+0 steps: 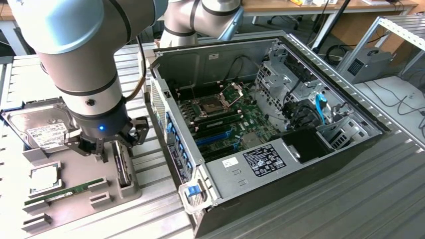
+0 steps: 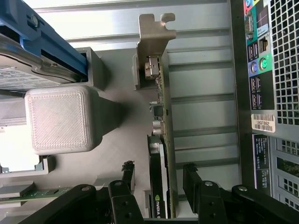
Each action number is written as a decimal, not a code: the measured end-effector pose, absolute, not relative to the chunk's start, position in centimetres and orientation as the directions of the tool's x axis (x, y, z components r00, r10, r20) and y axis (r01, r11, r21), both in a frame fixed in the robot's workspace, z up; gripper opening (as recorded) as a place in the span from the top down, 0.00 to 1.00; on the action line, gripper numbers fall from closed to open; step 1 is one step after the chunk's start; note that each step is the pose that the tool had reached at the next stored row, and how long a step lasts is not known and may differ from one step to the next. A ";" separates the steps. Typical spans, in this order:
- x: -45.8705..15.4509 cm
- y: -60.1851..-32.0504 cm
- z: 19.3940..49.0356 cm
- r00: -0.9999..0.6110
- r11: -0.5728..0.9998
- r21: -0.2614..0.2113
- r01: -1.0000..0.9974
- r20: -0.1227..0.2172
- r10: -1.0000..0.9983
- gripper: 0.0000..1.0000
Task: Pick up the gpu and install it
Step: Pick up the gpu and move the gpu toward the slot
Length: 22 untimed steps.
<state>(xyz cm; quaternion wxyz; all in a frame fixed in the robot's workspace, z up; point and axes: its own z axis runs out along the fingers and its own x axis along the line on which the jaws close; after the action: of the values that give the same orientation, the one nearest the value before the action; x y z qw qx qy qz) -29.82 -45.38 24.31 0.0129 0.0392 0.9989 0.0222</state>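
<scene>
My fingers (image 2: 191,179) are spread wide, straddling the gpu (image 2: 158,186), clear of it on both sides. The gpu stands on edge in the gray tray (image 1: 126,191) on the table (image 1: 371,199), just to the exterior view's left of the open computer case (image 1: 199,59).

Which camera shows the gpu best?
The wrist view: the gpu stands edge-on between the open gripper's fingers, silver bracket plain. The exterior view shows a dark sliver of it in the gray holder beneath the gripper.

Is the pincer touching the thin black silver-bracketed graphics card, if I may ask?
Apart: wrist view shows the open pincer straddling the card, gaps both sides.
</scene>
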 end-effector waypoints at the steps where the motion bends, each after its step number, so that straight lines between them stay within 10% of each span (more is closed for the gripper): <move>1: -29.8 -45.4 24.3 -0.997 0.996 0.045 0.078 -0.024 0.079 0.46; 22: -29.7 -45.4 24.3 -0.997 0.996 0.045 0.079 -0.018 0.080 0.55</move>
<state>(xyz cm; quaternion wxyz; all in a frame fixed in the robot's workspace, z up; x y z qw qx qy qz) -29.66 -45.38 24.31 0.0100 0.0399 0.9989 0.0221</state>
